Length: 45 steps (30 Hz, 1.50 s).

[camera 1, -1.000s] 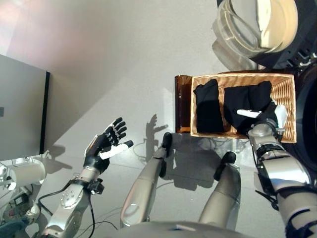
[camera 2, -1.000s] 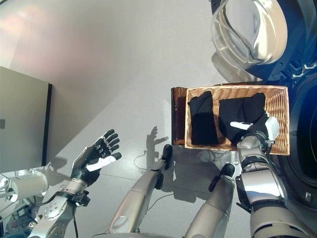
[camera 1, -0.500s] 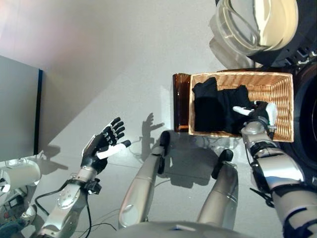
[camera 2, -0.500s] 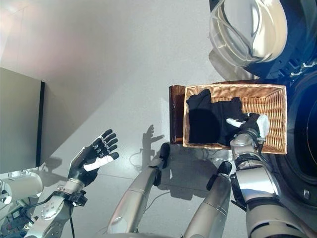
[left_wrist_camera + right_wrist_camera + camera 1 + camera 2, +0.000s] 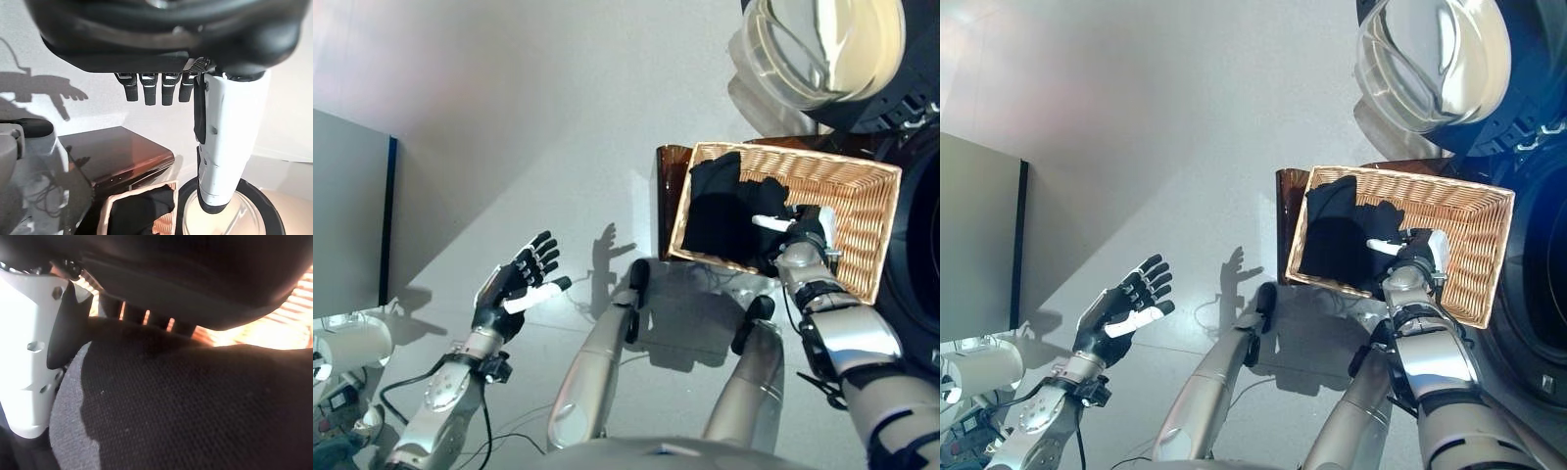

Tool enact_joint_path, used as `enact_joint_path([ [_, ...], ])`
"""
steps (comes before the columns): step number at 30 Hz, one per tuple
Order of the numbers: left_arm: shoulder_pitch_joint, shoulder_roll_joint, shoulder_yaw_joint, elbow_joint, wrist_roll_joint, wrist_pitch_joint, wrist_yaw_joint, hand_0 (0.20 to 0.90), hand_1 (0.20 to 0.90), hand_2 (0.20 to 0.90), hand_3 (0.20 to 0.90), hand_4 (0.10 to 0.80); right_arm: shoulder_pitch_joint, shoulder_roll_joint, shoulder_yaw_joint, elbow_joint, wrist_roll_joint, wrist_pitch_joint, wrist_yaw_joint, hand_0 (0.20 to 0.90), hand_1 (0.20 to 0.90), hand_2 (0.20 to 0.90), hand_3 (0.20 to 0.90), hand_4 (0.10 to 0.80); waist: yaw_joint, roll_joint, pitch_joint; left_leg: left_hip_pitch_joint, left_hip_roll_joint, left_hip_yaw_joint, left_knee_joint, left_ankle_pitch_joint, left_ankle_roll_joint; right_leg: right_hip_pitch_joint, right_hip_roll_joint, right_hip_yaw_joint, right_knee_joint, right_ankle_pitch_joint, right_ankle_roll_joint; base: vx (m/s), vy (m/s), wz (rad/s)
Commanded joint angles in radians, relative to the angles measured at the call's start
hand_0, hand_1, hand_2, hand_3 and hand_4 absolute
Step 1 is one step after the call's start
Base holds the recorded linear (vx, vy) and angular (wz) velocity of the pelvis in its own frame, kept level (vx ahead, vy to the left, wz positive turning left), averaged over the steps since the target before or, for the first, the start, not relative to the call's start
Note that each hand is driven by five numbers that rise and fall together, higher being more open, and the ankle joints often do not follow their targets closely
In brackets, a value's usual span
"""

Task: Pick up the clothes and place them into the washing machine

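Observation:
Black clothes (image 5: 717,210) lie bunched in the left half of a wicker basket (image 5: 862,178), which sits askew on a brown stand (image 5: 667,168). My right hand (image 5: 801,237) is down in the basket on the clothes' right edge, its fingers dug into the black cloth (image 5: 195,406) and the white-covered thumb (image 5: 29,347) lying along it. The left hand (image 5: 515,284) hangs open over the floor at the lower left, holding nothing. The washing machine's round glass door (image 5: 822,47) stands open beyond the basket, with the dark drum opening (image 5: 922,201) at the right edge.
A grey cabinet (image 5: 347,217) stands at the far left. A white cylinder (image 5: 357,345) sits by the lower left corner. Pale floor lies between the cabinet and the basket.
My right hand has moved to the left, bunching the black clothes together. The basket has swung askew on its stand. The left hand has stayed put.

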Motion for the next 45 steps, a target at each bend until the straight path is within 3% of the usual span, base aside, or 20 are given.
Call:
enact_joint_path([
  [1, 0.009, 0.035, 0.094, -0.044, -0.003, -0.080, 0.005, 0.900, 0.900, 0.900, 0.900, 0.800, 0.043, -0.043, -0.023, -0.049, 0.037, -0.046, -0.034, 0.200, 0.200, 0.200, 0.200, 0.300, 0.003, -0.016, -0.019, 0.119, 0.029, -0.010, -0.038, -0.109, -0.039, 0.031, -0.019, 0.067, -0.154, 0.221, 0.038, 0.034, -0.033, -0.09],
  [9, 0.008, 0.015, 0.067, -0.001, -0.011, -0.066, -0.007, 0.900, 0.900, 0.900, 0.900, 0.800, 0.130, -0.027, -0.120, -0.135, 0.222, -0.132, -0.001, 0.200, 0.200, 0.200, 0.200, 0.300, -0.029, -0.037, -0.024, 0.252, 0.051, -0.005, -0.134, -0.088, -0.055, 0.186, -0.009, 0.025, -0.285, 0.255, 0.045, 0.043, -0.031, -0.11],
  [18, 0.037, -0.009, 0.061, 0.034, -0.028, -0.043, -0.046, 0.900, 0.900, 0.900, 0.900, 0.800, 0.263, 0.011, -0.232, -0.248, 0.515, -0.246, 0.122, 0.200, 0.200, 0.200, 0.200, 0.300, -0.070, -0.062, -0.033, 0.366, 0.078, 0.005, -0.263, -0.023, -0.077, 0.318, 0.005, -0.021, -0.431, 0.295, 0.050, 0.044, -0.040, -0.13],
  [21, 0.041, -0.030, 0.060, 0.048, -0.032, -0.041, -0.056, 0.900, 0.900, 0.900, 0.900, 0.800, 0.293, 0.017, -0.297, -0.270, 0.659, -0.286, 0.169, 0.200, 0.200, 0.200, 0.200, 0.300, -0.076, -0.059, -0.037, 0.392, 0.086, 0.006, -0.303, -0.007, -0.083, 0.333, 0.006, -0.026, -0.443, 0.296, 0.050, 0.038, -0.033, -0.09],
  [23, 0.039, -0.061, 0.053, 0.060, -0.032, -0.036, -0.056, 0.900, 0.900, 0.900, 0.900, 0.800, 0.315, 0.068, -0.401, -0.309, 0.895, -0.347, 0.237, 0.200, 0.200, 0.200, 0.200, 0.300, -0.085, -0.049, -0.038, 0.413, 0.093, 0.003, -0.327, 0.003, -0.089, 0.342, 0.008, -0.028, -0.444, 0.288, 0.051, 0.030, -0.021, 0.05],
  [24, 0.039, -0.059, 0.052, 0.061, -0.032, -0.036, -0.056, 0.900, 0.900, 0.900, 0.900, 0.800, 0.319, 0.067, -0.402, -0.307, 0.904, -0.349, 0.245, 0.200, 0.200, 0.200, 0.200, 0.300, -0.083, -0.050, -0.040, 0.414, 0.093, 0.002, -0.331, 0.006, -0.089, 0.343, 0.009, -0.029, -0.446, 0.289, 0.051, 0.032, -0.013, 0.04],
  [26, 0.041, -0.097, 0.048, 0.074, -0.036, -0.026, -0.061, 0.900, 0.900, 0.900, 0.900, 0.800, 0.339, 0.136, -0.497, -0.329, 1.106, -0.393, 0.303, 0.200, 0.200, 0.200, 0.200, 0.300, -0.087, -0.036, -0.044, 0.431, 0.097, 0.000, -0.354, 0.014, -0.094, 0.349, 0.014, -0.031, -0.448, 0.279, 0.051, 0.038, -0.004, -0.01],
  [31, 0.050, -0.141, 0.036, 0.094, -0.054, -0.015, -0.076, 0.900, 0.900, 0.900, 0.900, 0.800, 0.370, 0.211, -0.578, -0.361, 1.311, -0.445, 0.383, 0.200, 0.200, 0.200, 0.200, 0.300, -0.090, -0.021, -0.054, 0.462, 0.109, 0.000, -0.390, 0.025, -0.101, 0.360, 0.022, -0.031, -0.449, 0.268, 0.050, 0.011, -0.002, -0.01],
  [39, 0.062, -0.162, -0.002, 0.094, -0.054, -0.009, -0.089, 0.900, 0.900, 0.900, 0.900, 0.800, 0.319, 0.210, -0.610, -0.412, 1.402, -0.514, 0.411, 0.200, 0.200, 0.200, 0.200, 0.300, -0.094, 0.004, -0.059, 0.477, 0.117, 0.006, -0.400, 0.025, -0.102, 0.341, 0.029, -0.013, -0.430, 0.257, 0.053, 0.006, -0.001, -0.03],
  [45, 0.066, -0.148, -0.020, 0.089, -0.051, -0.011, -0.096, 0.900, 0.900, 0.900, 0.900, 0.800, 0.225, 0.102, -0.619, -0.348, 1.357, -0.528, 0.346, 0.200, 0.200, 0.200, 0.200, 0.300, -0.086, 0.032, -0.060, 0.464, 0.110, 0.009, -0.394, 0.027, -0.104, 0.306, 0.022, 0.000, -0.402, 0.252, 0.055, -0.010, 0.004, -0.02],
])
